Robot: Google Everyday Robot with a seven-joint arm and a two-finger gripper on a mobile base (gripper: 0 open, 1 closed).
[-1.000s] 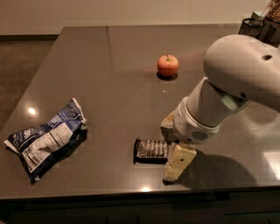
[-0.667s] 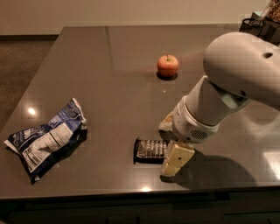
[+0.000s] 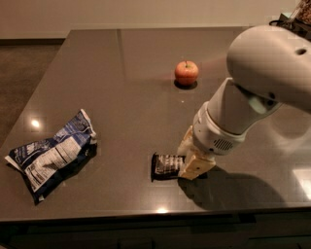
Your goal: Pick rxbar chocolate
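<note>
Two pale fingers (image 3: 197, 168) of the end effector (image 3: 192, 155) have closed. They straddle the right end of the rxbar chocolate (image 3: 166, 166), apparently with a squeeze across its narrow width to catch the flat wrapper. The bar lies flat on the table (image 3: 126, 63), well in front of the apple (image 3: 186, 72) and slightly to its left. The white arm (image 3: 228, 116) reaches in from the right of the apple and slopes down and leftward, wrist tipped toward the table. A chip bag (image 3: 53, 155) lies far left of the apple.

wall (image 3: 146, 14): pale | floor (image 3: 24, 73): brown | table (image 3: 121, 73): dark grey, glossy, light glints
</note>
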